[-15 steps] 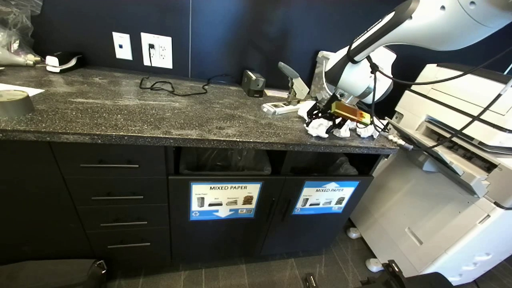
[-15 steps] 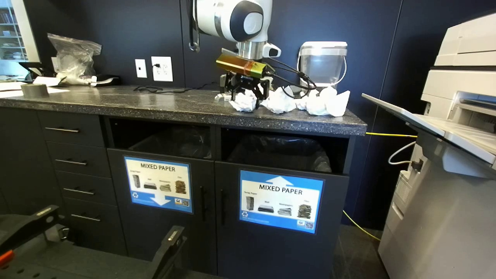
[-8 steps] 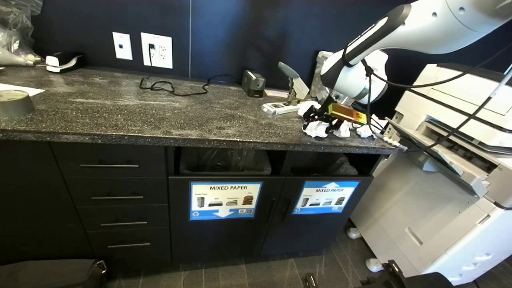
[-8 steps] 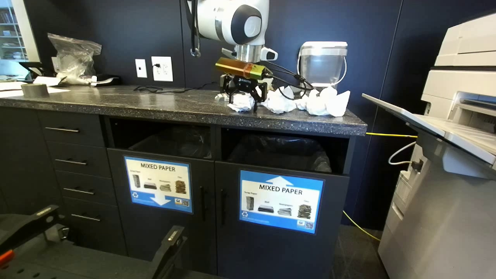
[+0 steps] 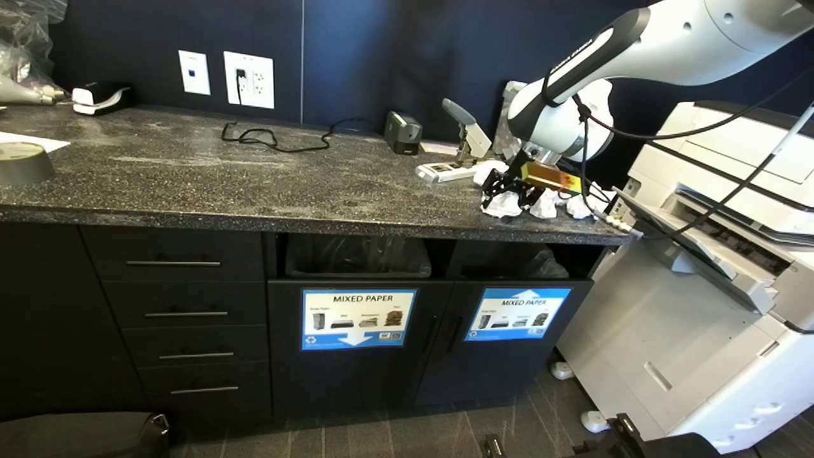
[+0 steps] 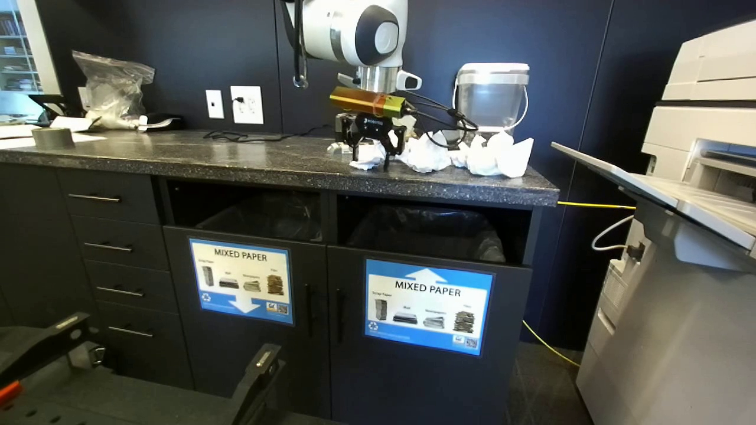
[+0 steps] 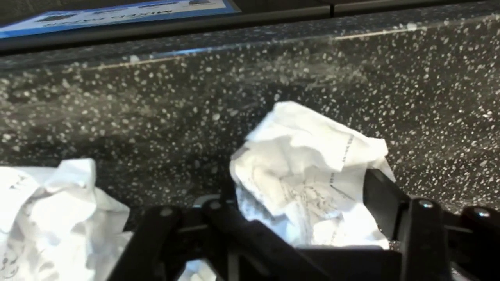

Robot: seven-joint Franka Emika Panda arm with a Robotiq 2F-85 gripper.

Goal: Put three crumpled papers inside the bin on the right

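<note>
Now the black two-fingered gripper (image 6: 371, 160) hangs near the front edge of the dark speckled stone countertop (image 6: 248, 153), its jaws about as wide as the white crumpled paper wad (image 7: 308, 168) between them; whether they grip it, I cannot tell. In an exterior view, more white crumpled wads (image 6: 426, 156) lie in a row toward the countertop's right corner, a translucent white-rimmed tub (image 6: 493, 100) behind. Under the front edge, at the right end, stands the dark cabinet-front bin (image 6: 428, 381) with a light-blue sign (image 6: 428, 306).
</note>
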